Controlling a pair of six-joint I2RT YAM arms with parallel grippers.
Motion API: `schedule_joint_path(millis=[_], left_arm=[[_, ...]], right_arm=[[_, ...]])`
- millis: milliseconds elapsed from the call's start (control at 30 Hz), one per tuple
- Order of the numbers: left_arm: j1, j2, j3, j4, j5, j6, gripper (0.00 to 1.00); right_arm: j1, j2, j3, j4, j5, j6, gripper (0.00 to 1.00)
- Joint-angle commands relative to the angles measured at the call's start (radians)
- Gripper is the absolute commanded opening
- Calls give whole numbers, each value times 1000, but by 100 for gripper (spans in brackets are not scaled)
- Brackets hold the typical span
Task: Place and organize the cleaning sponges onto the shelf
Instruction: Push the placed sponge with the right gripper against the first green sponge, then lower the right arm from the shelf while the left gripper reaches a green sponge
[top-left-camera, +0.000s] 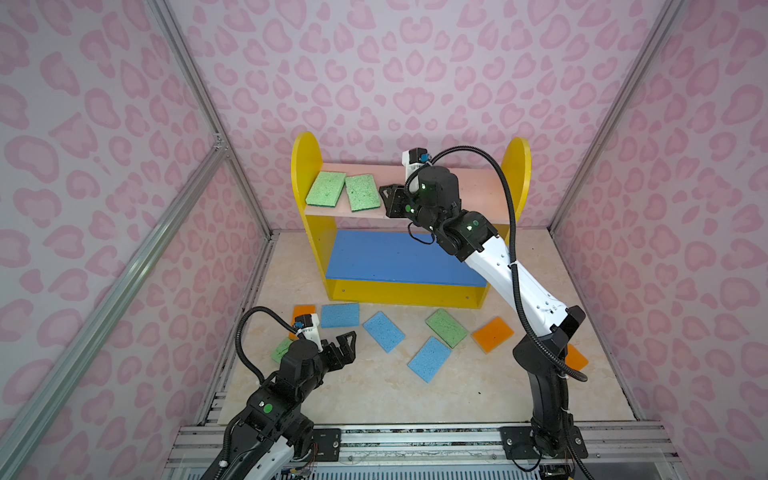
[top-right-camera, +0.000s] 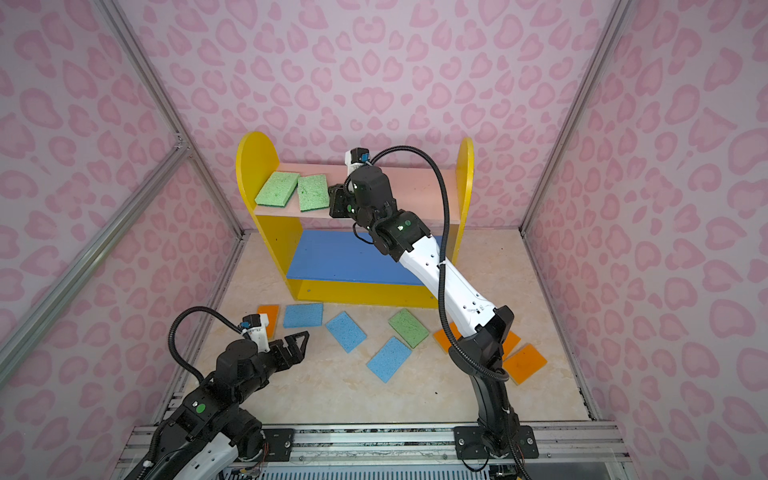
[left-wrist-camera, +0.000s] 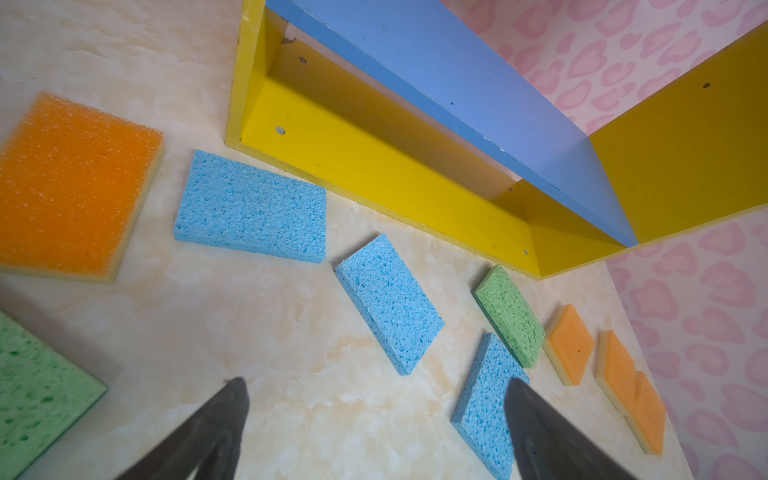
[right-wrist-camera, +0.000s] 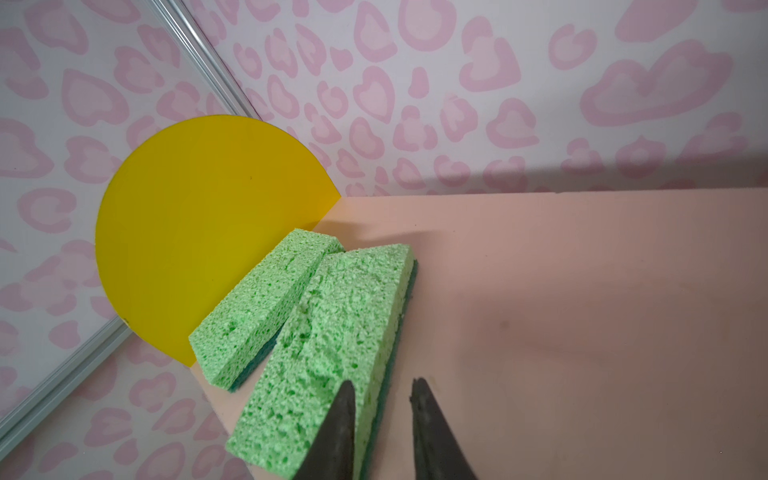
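Right hand parted, green sponge beside (pink board)

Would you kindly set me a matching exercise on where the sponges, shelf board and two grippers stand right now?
1. Pale pink top board of the yellow-sided wooden shelf
2. Three light blue porous rectangular sponges
3. Left gripper
4. Right gripper

A. Flat on the beige tabletop before the shelf
B. Wide open above the tabletop
C. Carries two light green porous sponges
D. At one green sponge's edge

Pairs: 1-C, 2-A, 3-B, 4-D
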Motion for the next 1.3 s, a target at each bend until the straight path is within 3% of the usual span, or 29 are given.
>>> schedule_joint_path(millis=[0,433,600,700,867,967,1167,1267], left_arm=[[1,-3,4,5,-5,7,97],[1,-20,3,-9,-5,6,97],[1,-10,4,-5,14,18,97],[1,11,9,8,35,23,97],[0,83,13,53,83,26,99],[-19,132,11,91,95,15,93],[-126,270,11,203,46,-22,81],[-183,371,24,271,23,-41,80]], right_arm=[[19,17,-1,-110,-3,-10,25],[58,44,6,-53,-69,24,25],[59,6,-35,-41,-73,13,44],[64,-62,-110,-6,-86,9,49],[73,-220,-307,60,-101,-5,50],[73,-344,-482,105,-118,-11,49],[67,-594,-863,182,-127,10,48],[57,-704,-1066,212,-133,43,48]])
